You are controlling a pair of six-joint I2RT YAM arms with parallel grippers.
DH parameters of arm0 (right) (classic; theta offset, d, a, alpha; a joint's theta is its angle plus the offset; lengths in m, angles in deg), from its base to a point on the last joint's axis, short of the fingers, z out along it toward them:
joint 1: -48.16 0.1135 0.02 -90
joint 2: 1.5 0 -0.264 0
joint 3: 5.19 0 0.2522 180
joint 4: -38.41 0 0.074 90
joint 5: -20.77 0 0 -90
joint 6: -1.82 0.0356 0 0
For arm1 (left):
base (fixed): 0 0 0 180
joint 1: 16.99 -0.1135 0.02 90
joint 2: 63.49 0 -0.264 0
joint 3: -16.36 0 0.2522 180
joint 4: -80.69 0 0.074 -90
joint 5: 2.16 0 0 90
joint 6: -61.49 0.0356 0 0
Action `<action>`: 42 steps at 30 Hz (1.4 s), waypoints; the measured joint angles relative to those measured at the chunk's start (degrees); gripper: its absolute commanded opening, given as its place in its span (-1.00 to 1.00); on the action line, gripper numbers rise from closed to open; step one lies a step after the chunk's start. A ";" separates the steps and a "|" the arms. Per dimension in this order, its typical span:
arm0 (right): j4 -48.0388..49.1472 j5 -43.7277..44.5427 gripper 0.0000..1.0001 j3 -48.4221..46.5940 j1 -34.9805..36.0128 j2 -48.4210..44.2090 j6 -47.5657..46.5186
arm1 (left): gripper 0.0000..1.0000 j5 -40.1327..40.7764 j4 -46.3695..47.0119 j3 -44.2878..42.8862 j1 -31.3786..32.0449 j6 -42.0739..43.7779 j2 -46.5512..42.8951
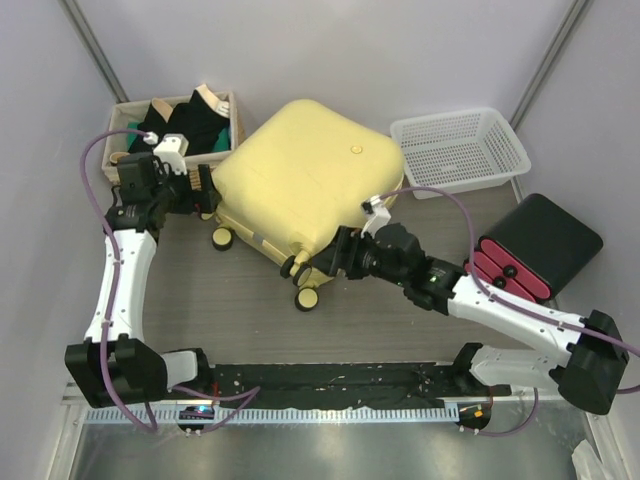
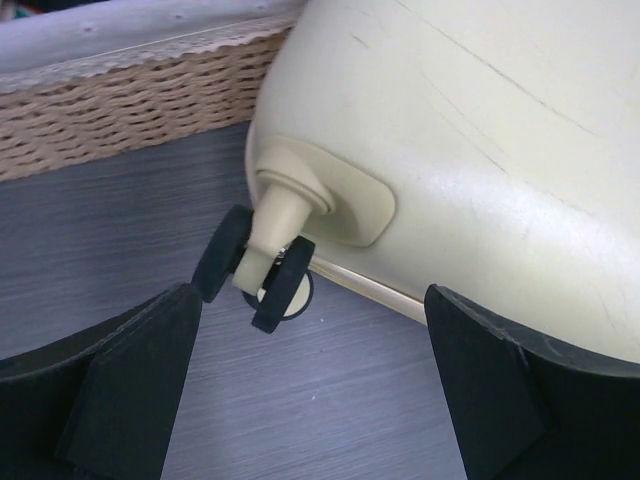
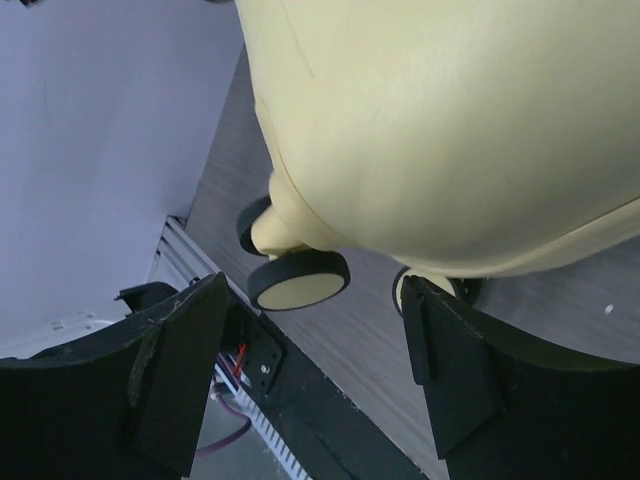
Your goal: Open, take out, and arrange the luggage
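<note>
Two open pincers flank the large pale-yellow hard-shell suitcase (image 1: pixel 300 175), which lies shut and slightly tipped on the grey wood-grain table (image 1: pixel 380 320), between the wicker basket (image 1: pixel 128 108) of dark clothes and the white plastic mesh basket (image 1: pixel 512 140). The left gripper (image 2: pixel 310 295) stands wide apart and holds nothing, one black caster wheel (image 2: pixel 283 283) just ahead of it. The right gripper (image 3: pixel 312 290) is likewise spread and empty, facing the wheels at the near corner. The shell looks stiff, smooth and rounded, so fingers would probably slide off its broad faces, and it seems bulky enough to need both arms. The casters may let it roll when pushed. The seam (image 1: pixel 255 235) between the halves looks the likeliest purchase; no zip puller is discernible.
</note>
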 measured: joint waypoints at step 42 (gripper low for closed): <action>10.82 18.69 -0.61 4.59 11.32 9.49 6.32 | -1.00 11.54 -1.16 -0.96 8.37 5.35 12.81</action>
